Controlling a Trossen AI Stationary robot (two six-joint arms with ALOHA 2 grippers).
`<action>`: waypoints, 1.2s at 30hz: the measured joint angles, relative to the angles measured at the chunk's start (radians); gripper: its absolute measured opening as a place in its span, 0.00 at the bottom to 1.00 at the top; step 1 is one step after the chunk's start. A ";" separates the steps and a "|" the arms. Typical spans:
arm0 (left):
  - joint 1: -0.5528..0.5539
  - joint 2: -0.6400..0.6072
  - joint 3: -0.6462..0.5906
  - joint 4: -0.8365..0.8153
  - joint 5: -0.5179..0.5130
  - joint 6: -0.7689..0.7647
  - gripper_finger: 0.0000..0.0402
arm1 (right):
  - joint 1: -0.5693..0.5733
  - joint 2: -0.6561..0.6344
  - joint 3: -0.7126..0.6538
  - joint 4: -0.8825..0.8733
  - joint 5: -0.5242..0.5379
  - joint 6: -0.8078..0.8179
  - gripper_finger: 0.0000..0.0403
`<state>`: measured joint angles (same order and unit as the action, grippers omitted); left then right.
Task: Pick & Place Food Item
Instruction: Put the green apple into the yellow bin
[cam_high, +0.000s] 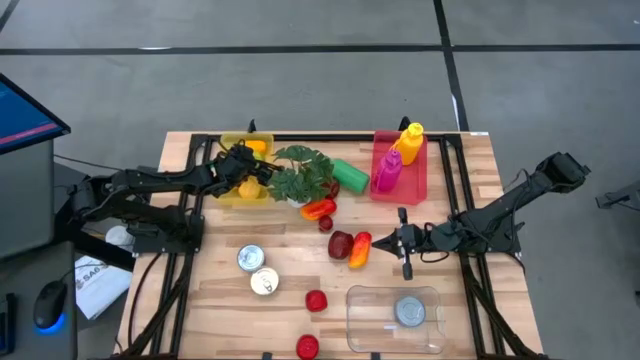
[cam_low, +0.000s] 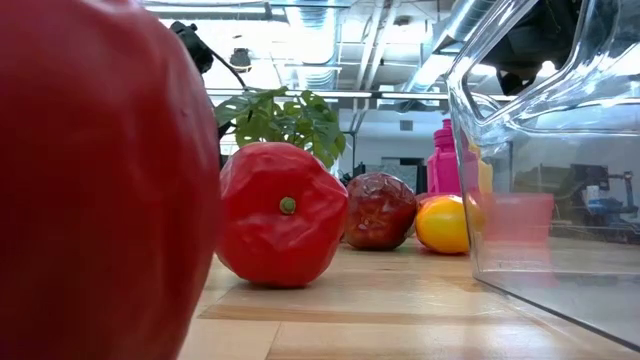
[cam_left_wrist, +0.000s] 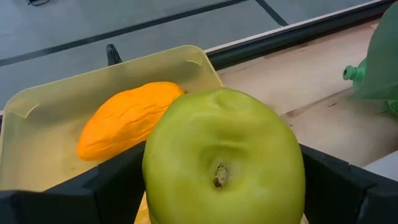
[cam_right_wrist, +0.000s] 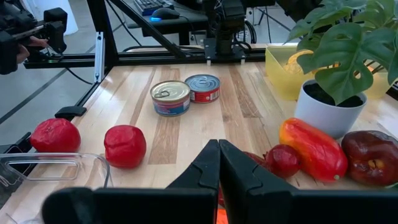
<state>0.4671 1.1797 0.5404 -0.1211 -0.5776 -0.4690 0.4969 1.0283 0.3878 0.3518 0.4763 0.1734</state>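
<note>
Looking from the left side of the bench across, you have the left gripper (cam_high: 243, 170) over the shallow yellow plastic tray (cam_high: 226, 196) at about ten o'clock from the bench's middle, and the round green apple (cam_left_wrist: 224, 165) sits between its two dark fingers (cam_left_wrist: 106, 193). In the left wrist view the apple fills the gap from one finger to the other, with the fingers spread wide around it and apparently touching both flanks; I read that as a hold, though whether they are pressing or beginning to let go cannot be told. An orange, wrinkled, mango-shaped toy fruit (cam_left_wrist: 127, 117) already lies in the tray, just beyond the apple at roughly eleven o'clock from it.

Judging by this, you are late in one pick-and-place: the apple has been carried to the tray and is over or just inside it, but it is not yet released. What remains is to set it down, free it and back the arm away.

Further right, the leafy green potted plant (cam_high: 300, 175) stands just beside the tray at three o'clock. The right gripper (cam_high: 404, 243) waits near four o'clock from the bench's middle, fingers fully closed on nothing, beside the red-and-yellow pepper (cam_high: 360, 249).
</note>
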 joint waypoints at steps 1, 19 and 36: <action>0.000 0.000 0.000 0.000 0.000 0.000 0.85 | 0.000 0.000 0.000 -0.002 0.000 0.000 0.00; -0.004 0.000 0.000 0.008 0.000 -0.006 0.85 | 0.000 0.000 0.000 -0.010 0.000 0.000 0.00; -0.004 -0.001 0.000 0.035 -0.001 -0.007 0.86 | 0.000 0.000 0.000 -0.011 0.000 0.000 0.00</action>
<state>0.4629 1.1786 0.5404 -0.0860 -0.5785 -0.4759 0.4969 1.0283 0.3878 0.3412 0.4767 0.1738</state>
